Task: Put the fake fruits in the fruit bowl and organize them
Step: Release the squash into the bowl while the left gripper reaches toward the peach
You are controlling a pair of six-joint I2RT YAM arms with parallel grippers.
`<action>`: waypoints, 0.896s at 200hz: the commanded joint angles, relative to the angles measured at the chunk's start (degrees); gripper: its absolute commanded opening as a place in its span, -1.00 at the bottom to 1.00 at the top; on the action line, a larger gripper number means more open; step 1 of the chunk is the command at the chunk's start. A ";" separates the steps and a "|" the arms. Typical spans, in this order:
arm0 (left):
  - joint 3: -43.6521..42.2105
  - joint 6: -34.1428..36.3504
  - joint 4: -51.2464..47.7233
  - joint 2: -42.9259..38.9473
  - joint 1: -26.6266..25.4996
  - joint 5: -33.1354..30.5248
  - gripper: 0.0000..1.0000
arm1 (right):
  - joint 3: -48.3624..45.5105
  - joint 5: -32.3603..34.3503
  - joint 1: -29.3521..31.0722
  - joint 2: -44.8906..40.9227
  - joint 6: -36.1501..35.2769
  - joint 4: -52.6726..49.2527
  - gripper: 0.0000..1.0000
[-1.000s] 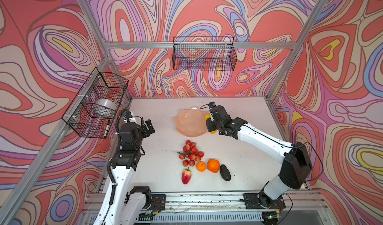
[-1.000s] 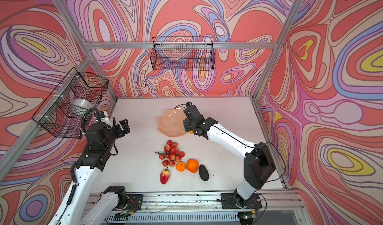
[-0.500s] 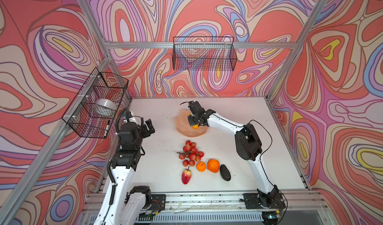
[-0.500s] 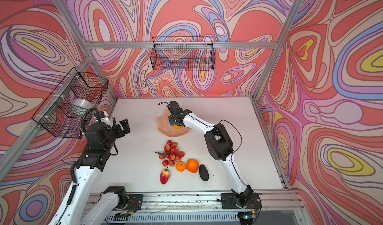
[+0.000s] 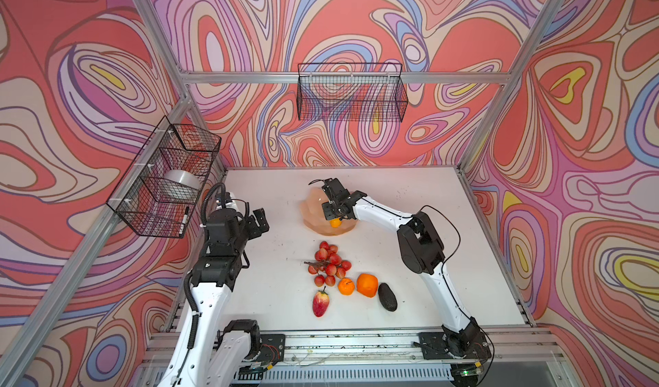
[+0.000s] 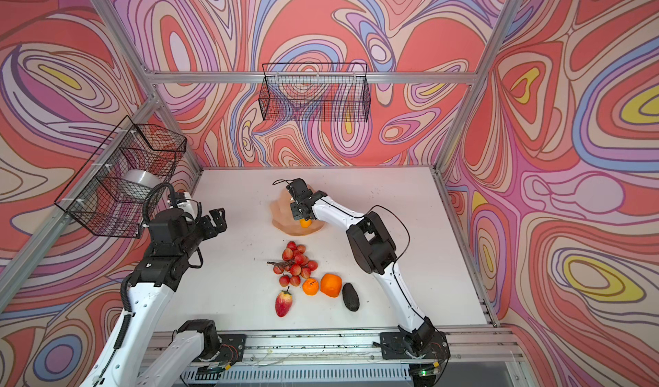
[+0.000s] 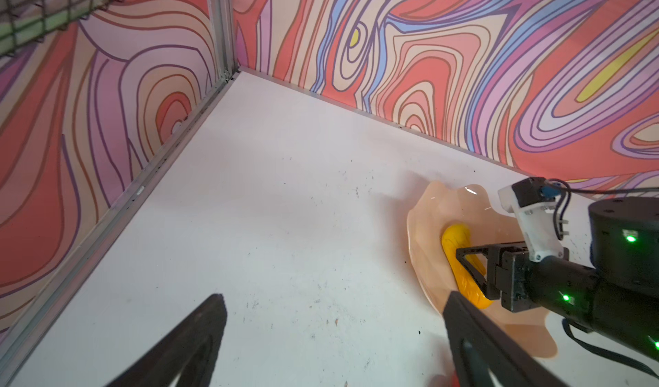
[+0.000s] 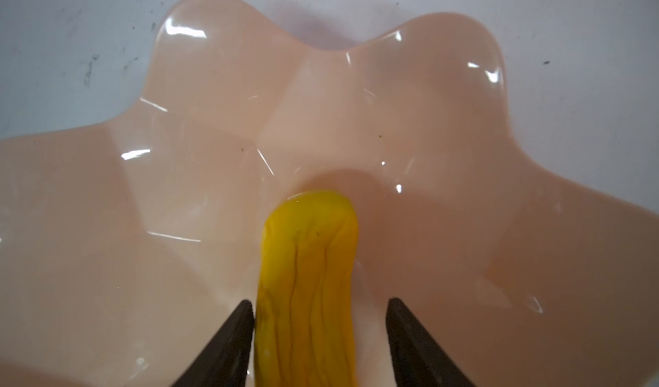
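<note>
Since a second ago the right gripper (image 8: 319, 300) has swung in over the fruit bowl (image 8: 214, 99) and parted its jaws. Nearest me, the strawberry (image 5: 320, 303), oranges (image 5: 367, 285), avocado (image 5: 387, 297) and grape bunch (image 5: 330, 264) lie on the table (image 5: 278, 260). Off to the side, the left gripper (image 7: 335, 297) hangs wide and empty. Farther back, the wrinkled yellow-orange gourd fruit (image 8: 310, 253) lies in the glossy peach bowl between the jaws, one finger touching it, the other clear.

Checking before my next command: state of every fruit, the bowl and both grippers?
Bowl: upright on table.
Gourd: in bowl, not gripped.
Grapes: on table.
Strawberry: on table.
Small orange: on table.
Large orange: on table.
Avocado: on table.
Left gripper: open, empty.
Right gripper: open around gourd.
</note>
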 commanded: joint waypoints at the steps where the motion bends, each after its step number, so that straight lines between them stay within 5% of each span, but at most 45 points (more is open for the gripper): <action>1: 2.22 -2.59 -6.61 -0.09 0.30 7.76 0.83 | -0.11 1.40 0.00 -4.87 0.39 1.22 0.41; 34: 3.17 -4.48 -15.57 -3.22 -3.83 12.14 0.79 | -12.12 1.31 -1.11 -20.77 2.94 11.77 0.70; 91: -7.42 -18.55 -20.43 -7.27 -27.34 5.60 0.75 | -41.39 1.55 -3.55 -48.55 9.94 30.62 0.97; 147: -13.06 -30.90 -19.78 -3.70 -50.30 -2.05 0.77 | -53.55 6.20 -5.89 -59.78 13.32 27.41 0.97; 179: -14.78 -34.40 -15.60 2.98 -57.11 -2.25 0.79 | -57.28 8.00 -6.53 -62.81 15.05 26.40 0.97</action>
